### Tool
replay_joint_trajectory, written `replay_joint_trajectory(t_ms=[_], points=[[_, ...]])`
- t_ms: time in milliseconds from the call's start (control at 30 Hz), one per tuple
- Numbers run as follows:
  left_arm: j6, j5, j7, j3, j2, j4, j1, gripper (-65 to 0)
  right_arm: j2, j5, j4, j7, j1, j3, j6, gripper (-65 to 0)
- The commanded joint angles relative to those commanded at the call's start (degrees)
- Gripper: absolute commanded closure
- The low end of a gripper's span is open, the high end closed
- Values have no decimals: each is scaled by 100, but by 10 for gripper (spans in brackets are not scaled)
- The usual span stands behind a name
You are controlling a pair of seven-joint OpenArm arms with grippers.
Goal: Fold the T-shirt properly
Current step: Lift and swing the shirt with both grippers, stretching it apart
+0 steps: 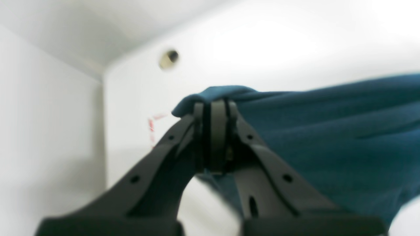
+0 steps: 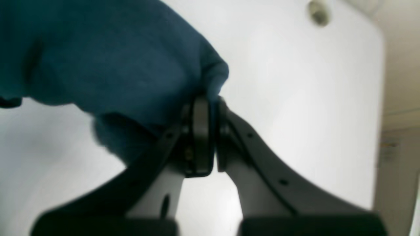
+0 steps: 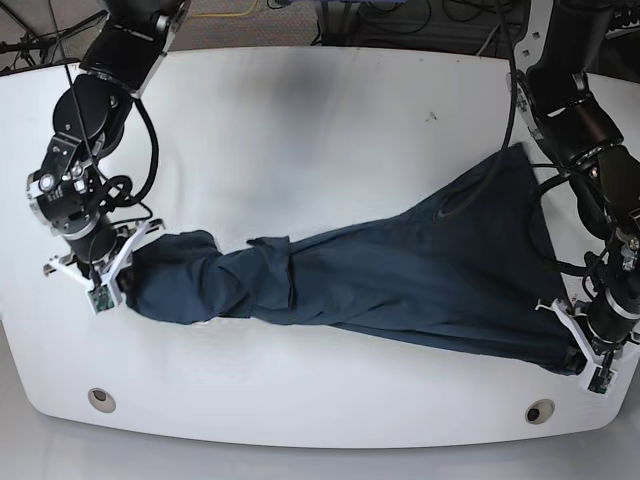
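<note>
Here, both end effectors clamped on T-shirt (image 3: pixel 400 275), stretched between.

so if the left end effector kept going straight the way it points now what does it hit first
Most likely nothing beyond the T-shirt it is already shut on. Past the left end effector, the wrist view shows only bare white table, with a small round hole off to one side. Depth is unclear.
</note>
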Motion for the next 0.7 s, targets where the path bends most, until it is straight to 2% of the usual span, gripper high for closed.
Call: replay_joint_trajectory(t_ms=[100, 233, 333, 467, 567, 700], points=[[0, 0, 273, -35, 0, 220, -273, 0, 62, 9, 35, -114, 290, 0, 0, 0], [0, 0, 360, -167, 0, 352, -571, 0, 167, 9, 35, -176, 633, -35, 0, 0], [0, 9, 369, -193, -26, 369, -879, 0, 246, 0, 44, -193, 888, -352, 0, 0], [0, 26, 378, -202, -62, 387, -1213, 0, 554, 0, 237, -193, 1134, -695, 0, 0], [0, 18, 571, -202, -316, 360, -1591, 0, 651, 0, 369, -193, 1363, -879, 0, 0], [0, 18, 747, -202, -378, 308, -2022, 0, 730, 0, 396, -193, 1732, -1011, 0, 0]])
